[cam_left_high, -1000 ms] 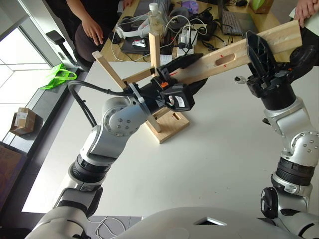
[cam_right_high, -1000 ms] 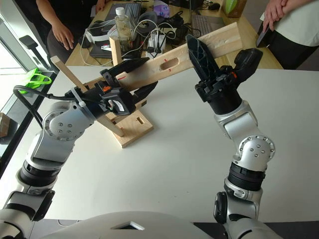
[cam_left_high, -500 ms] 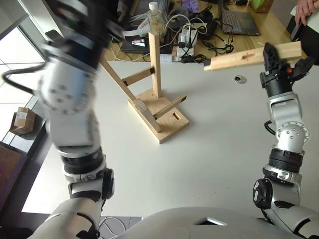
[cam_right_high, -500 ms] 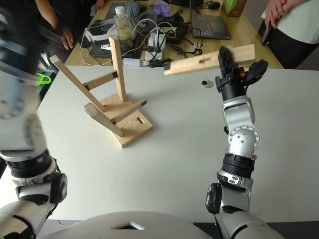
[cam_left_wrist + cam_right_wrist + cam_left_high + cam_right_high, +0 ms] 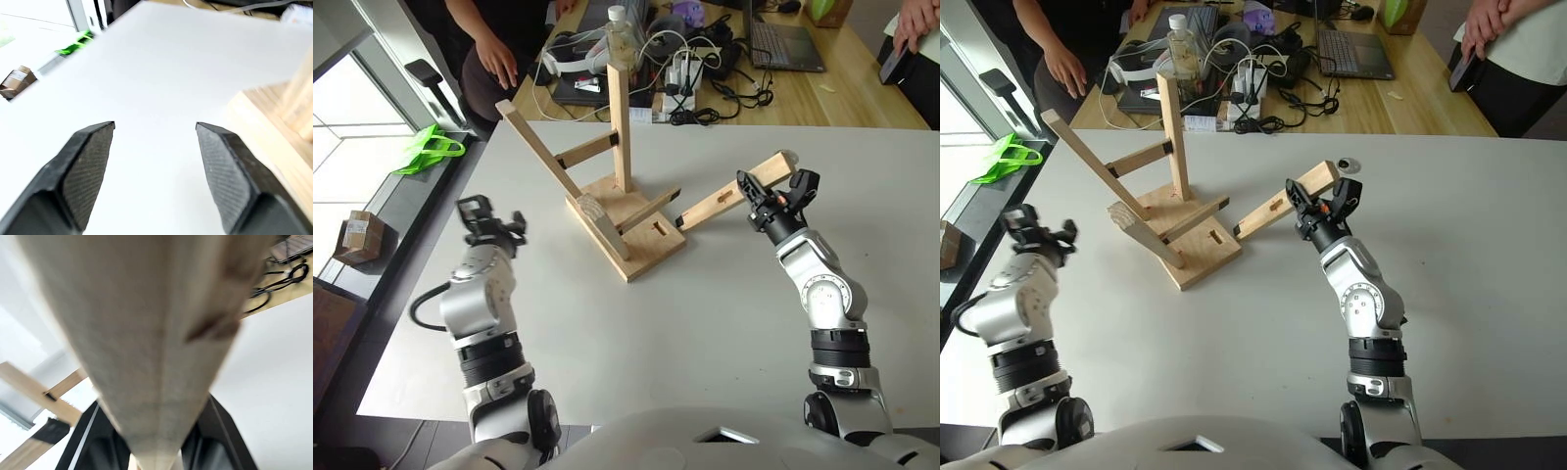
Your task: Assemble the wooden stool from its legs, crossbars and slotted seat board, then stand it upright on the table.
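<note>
seat board [image 5: 649,251] on table [image 5: 705,333], leg [image 5: 725,199] right

The seat board [image 5: 641,257] and slotted leg [image 5: 715,206] were pale, unvarnished wood (grain visible); the table [image 5: 705,323] was matt white.

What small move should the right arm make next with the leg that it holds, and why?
Probably tilt the leg more upright and bring its lower end over the free slot in the seat board. The right gripper is shut on the leg, which slants low, its lower end beside the board's edge, not in the slot. The left gripper is open, apart.
</note>
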